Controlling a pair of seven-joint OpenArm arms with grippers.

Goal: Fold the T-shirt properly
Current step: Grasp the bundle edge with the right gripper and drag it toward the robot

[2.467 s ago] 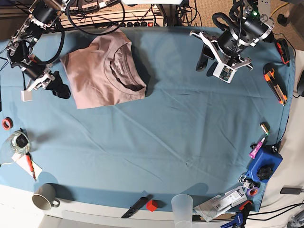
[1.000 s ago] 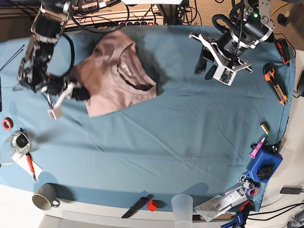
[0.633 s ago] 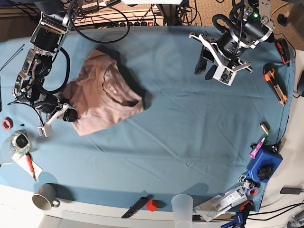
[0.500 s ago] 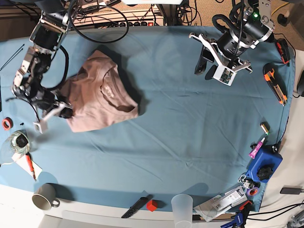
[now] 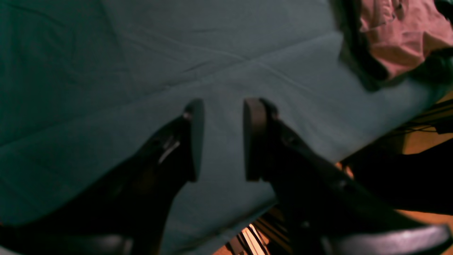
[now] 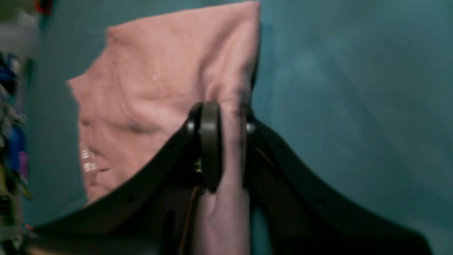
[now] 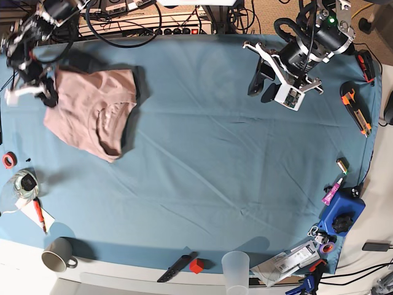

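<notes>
Dragged toward ten o'clock, the T-shirt hangs pinched in the right gripper; left gripper idles narrowly parted. Probably repositioning; next, lay it flat.

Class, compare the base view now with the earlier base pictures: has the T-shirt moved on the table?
Yes. The T-shirt, clamped in the right gripper, has swung toward the table's left edge, away from the power strip and nearer the red tape roll.
</notes>
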